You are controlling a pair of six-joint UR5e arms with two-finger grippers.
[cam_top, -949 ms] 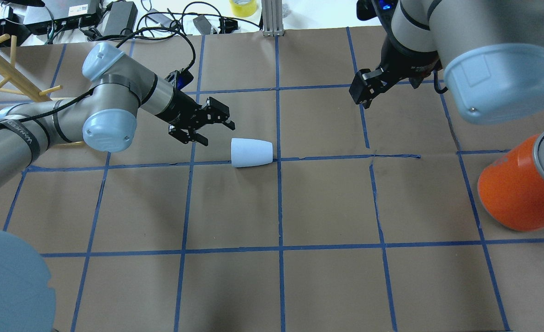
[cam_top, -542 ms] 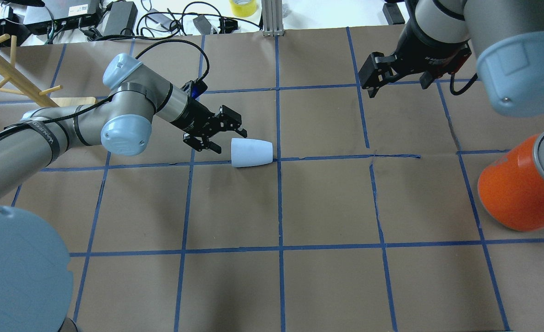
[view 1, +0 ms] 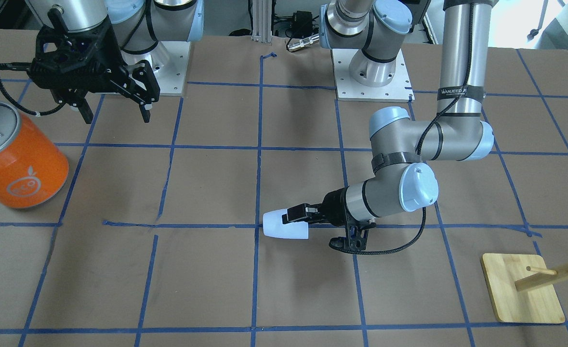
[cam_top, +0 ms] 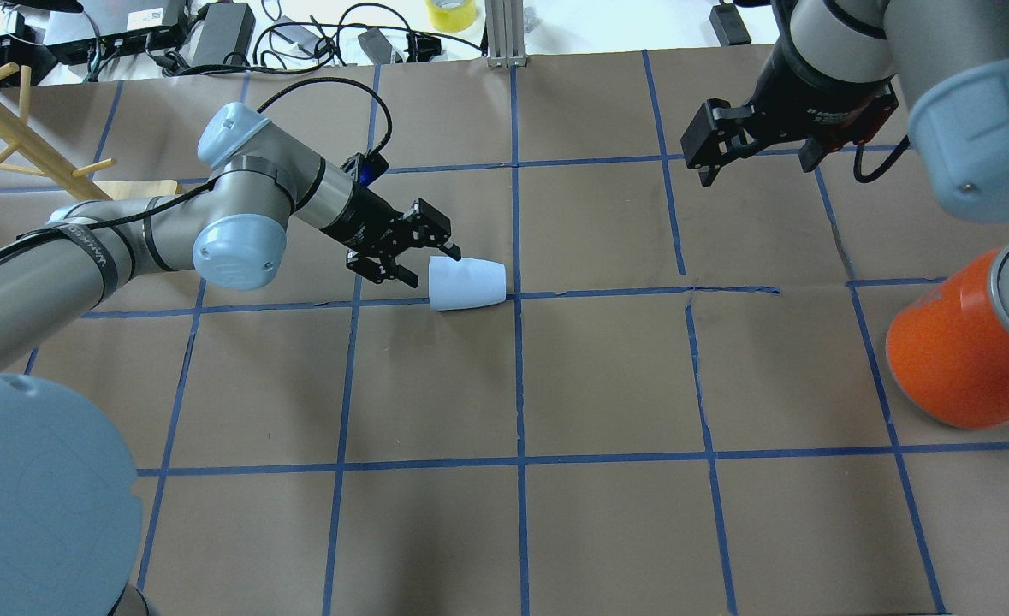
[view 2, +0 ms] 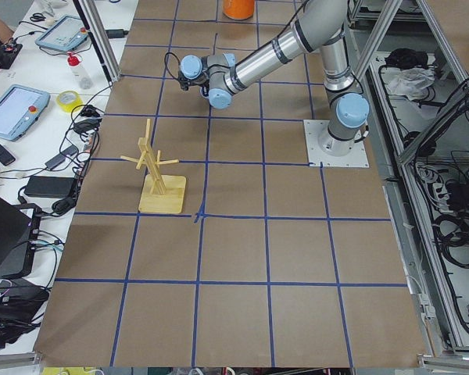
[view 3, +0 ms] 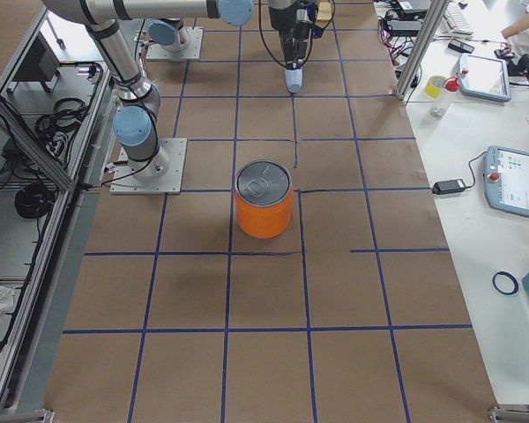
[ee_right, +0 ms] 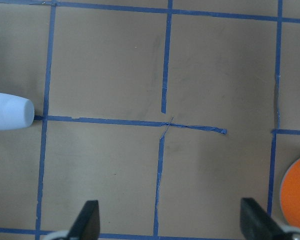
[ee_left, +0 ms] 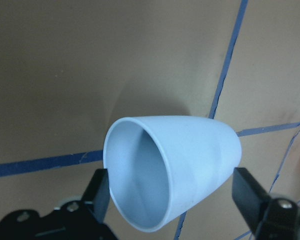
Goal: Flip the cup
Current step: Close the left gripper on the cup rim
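The pale blue-white cup (cam_top: 468, 283) lies on its side on the brown paper, open mouth towards my left gripper; it also shows in the front view (view 1: 284, 227). My left gripper (cam_top: 427, 263) is open, low over the table at the cup's mouth. In the left wrist view the cup (ee_left: 190, 165) sits between the two fingers (ee_left: 101, 192), with a gap on the right side. My right gripper (view 1: 115, 113) is open and empty, high above the table far from the cup. The right wrist view shows the cup's base (ee_right: 7, 111) at its left edge.
A big orange can (cam_top: 962, 359) with a silver top stands at the robot's right, also in the front view (view 1: 21, 168). A wooden peg rack (cam_top: 25, 137) stands at the far left. Cables and power bricks lie beyond the table's far edge.
My left gripper has moved right to the cup, and its open fingers now straddle the rim. My right arm has shifted slightly to the right. The cup has not moved.
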